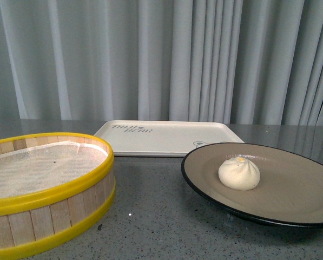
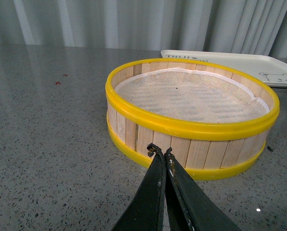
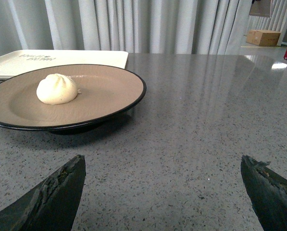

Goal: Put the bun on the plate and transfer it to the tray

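Bun [image 1: 239,173]: sitting pleats-up on the tan inside of the plate [image 1: 304,189], slightly left of the plate's middle.

Steamer basket [image 1: 47,189]: standing at the left of the grey speckled table [image 1: 150,216], yellow-rimmed, with a white cloth lining its floor.

Left gripper [image 2: 161,153]: hanging just before the basket's wooden wall, fingers pressing together on nothing.

Tray [image 1: 166,138]: lying flat at centre rear, behind the basket and the plate, printed lettering showing at its left.

Plate: resting on the table at the right, its far rim overlapping the tray's near right corner in the front view.

Right gripper [image 3: 162,161]: hanging over bare table near the plate, fingers spreading wide, gripping nothing.
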